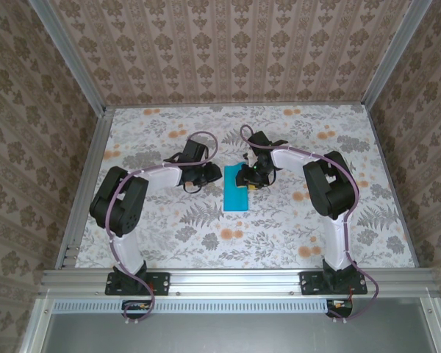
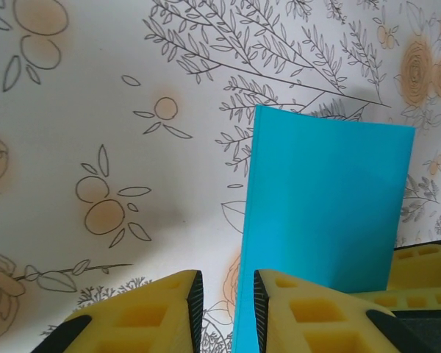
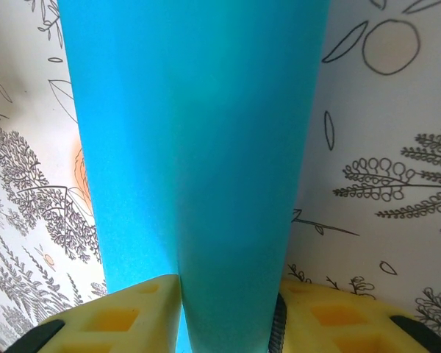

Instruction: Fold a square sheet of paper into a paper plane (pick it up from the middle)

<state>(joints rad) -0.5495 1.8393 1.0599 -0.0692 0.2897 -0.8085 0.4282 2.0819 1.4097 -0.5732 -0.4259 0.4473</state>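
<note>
The right hand (image 3: pixel 226 288) is part open around the folded paper (image 1: pixel 236 195), which runs forward from between its fingers over the worktop (image 1: pixel 294 228). The left hand (image 2: pixel 226 287) is slightly open, with the paper ahead and to its right, the edge at its right finger.

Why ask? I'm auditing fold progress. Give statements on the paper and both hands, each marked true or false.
1. The paper is already a pointed dart. False: it lies as a plain narrow rectangle.
2. The right hand is over the paper's far end. True.
3. The left hand is far from the paper. False: it sits at the paper's left edge.
4. The paper runs between the right hand's yellow fingers. True.
</note>
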